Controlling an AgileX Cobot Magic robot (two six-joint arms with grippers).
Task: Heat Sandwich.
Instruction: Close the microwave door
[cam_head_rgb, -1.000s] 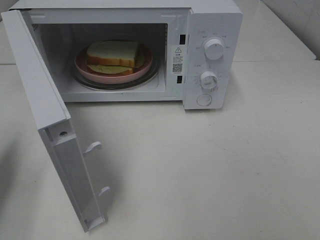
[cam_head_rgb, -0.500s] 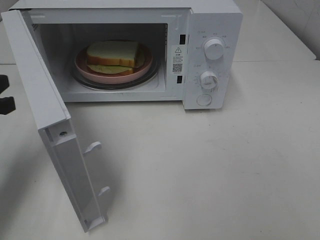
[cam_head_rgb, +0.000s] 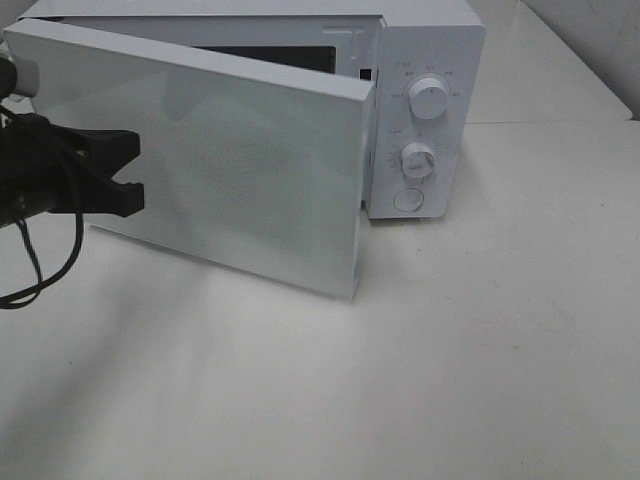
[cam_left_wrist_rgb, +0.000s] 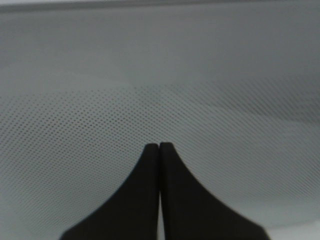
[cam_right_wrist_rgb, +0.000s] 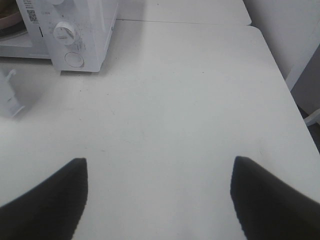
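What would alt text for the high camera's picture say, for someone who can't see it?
A white microwave oven on a white table has its white speckled door half shut, hiding the inside. A black robot gripper, jaws shut, is at the door's outer face on the left.

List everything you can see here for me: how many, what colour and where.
microwave: one, white, at the back of the table
door: one, white with a dotted window, ajar, hinged on the left
knobs: two, white, one above the other on the right-hand panel
button: one, white, round, below the lower knob
table: one, white, under everything
sandwich: none in sight; the door covers the oven's inside
cable: one, black, hanging by the left arm
left gripper: one, black, shut, tips at the door's outer face
right gripper: one, black, open, empty, above the table
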